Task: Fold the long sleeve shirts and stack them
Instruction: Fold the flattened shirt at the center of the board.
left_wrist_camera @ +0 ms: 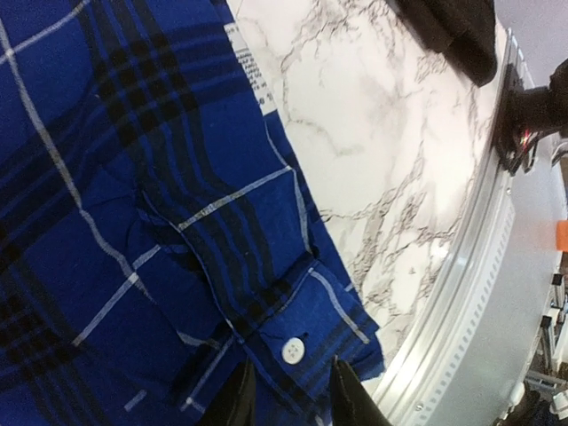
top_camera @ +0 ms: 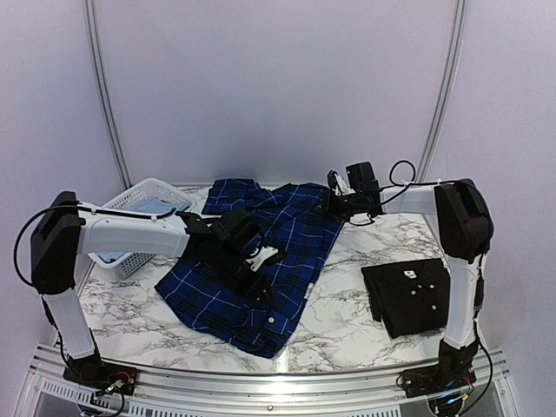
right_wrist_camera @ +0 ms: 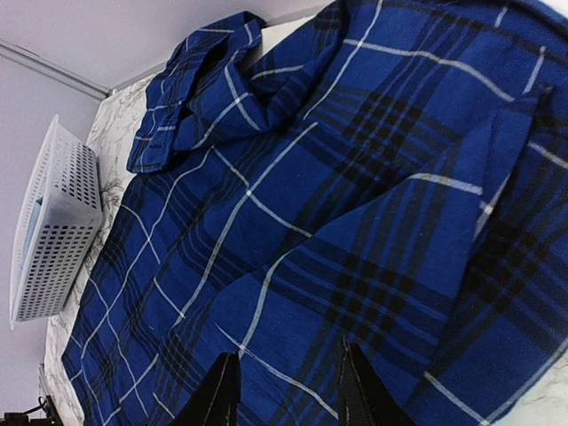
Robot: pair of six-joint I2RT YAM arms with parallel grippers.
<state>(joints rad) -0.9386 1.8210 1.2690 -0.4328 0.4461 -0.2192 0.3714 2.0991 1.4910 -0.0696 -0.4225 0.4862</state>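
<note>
Bunching threatens the plaid shirt point(top_camera: 261, 269), spread just right of the basket point(top_camera: 143, 204), if the left gripper point(left_wrist_camera: 293, 377) and right gripper point(right_wrist_camera: 288, 359), each half-open astride its cloth with any hold impossible to tell, pull unevenly and drag it crooked.

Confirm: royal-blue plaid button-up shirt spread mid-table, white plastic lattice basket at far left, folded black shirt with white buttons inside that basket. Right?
One error: the folded black shirt with white buttons is not in the white plastic lattice basket; it lies on the marble table at the right, per the top external view. The royal-blue plaid button-up shirt mid-table and basket far left hold.
</note>
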